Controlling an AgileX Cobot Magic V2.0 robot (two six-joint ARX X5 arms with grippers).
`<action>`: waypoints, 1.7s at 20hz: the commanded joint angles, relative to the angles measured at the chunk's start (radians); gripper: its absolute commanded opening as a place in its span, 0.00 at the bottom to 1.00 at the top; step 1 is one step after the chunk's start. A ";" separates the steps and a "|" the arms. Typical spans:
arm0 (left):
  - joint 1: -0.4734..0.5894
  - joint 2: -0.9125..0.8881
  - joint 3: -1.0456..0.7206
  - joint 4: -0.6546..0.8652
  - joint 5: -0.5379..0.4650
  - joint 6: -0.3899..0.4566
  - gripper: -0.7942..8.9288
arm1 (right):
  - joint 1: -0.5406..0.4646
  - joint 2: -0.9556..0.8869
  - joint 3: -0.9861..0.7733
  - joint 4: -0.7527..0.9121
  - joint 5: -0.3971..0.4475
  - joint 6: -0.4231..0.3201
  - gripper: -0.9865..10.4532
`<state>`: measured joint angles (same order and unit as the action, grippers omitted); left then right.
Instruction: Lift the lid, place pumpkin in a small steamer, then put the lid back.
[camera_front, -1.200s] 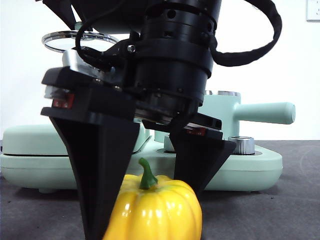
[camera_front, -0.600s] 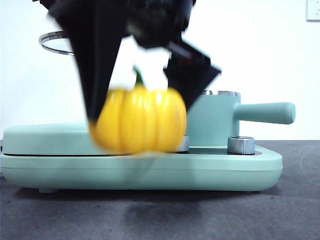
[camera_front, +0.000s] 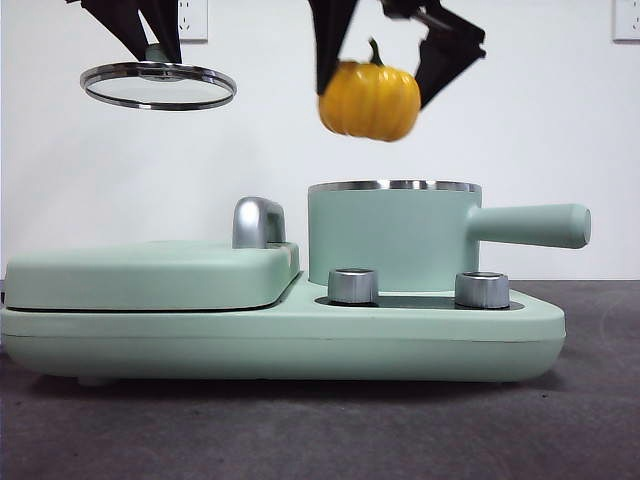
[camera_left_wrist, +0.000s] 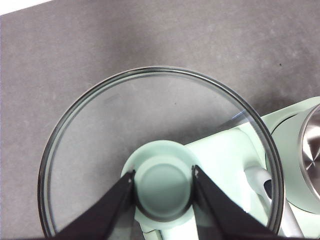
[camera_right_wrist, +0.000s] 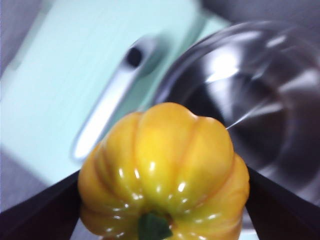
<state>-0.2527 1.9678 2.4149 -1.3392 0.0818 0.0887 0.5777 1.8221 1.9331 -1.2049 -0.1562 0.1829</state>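
Nearest along the dark table (camera_front: 580, 430) sits the wide mint-green griddle base (camera_front: 280, 340), with two steel knobs (camera_front: 352, 285) on its front ledge; its flat mint cover (camera_front: 150, 275) with a chrome handle (camera_front: 258, 222) lies on the left part; just behind the knobs stands the small steamer (camera_front: 392, 235), uncovered, its steel rim shining and its long handle pointing off to the side; the right wrist view shows its steel inside bare. High above the steamer the right gripper (camera_front: 388, 60) hangs with the pumpkin (camera_front: 369, 100) pinched between its two black jaws, stem up, clear of the rim and a little toward the griddle side of the pot's middle; from the wrist the pumpkin (camera_right_wrist: 164, 172) fills the space between the jaws. Off to the other side, over the griddle cover, the left gripper (camera_front: 150, 35) holds the lid (camera_front: 158, 85) level in the air, jaws clamped on its mint knob (camera_left_wrist: 163, 187); the glass lid (camera_left_wrist: 100, 145) hangs well apart from the steamer.
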 joint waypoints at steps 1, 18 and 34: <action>-0.002 -0.005 0.037 0.021 0.007 -0.003 0.09 | -0.030 0.096 0.091 -0.039 0.000 -0.041 0.43; -0.002 -0.004 0.037 0.027 0.007 -0.003 0.09 | -0.050 0.383 0.172 -0.106 0.105 -0.106 0.43; -0.002 -0.004 0.037 0.027 0.007 -0.003 0.09 | -0.048 0.403 0.172 -0.115 0.105 -0.104 0.52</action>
<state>-0.2527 1.9678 2.4149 -1.3357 0.0818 0.0891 0.5228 2.1910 2.0789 -1.3197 -0.0551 0.0845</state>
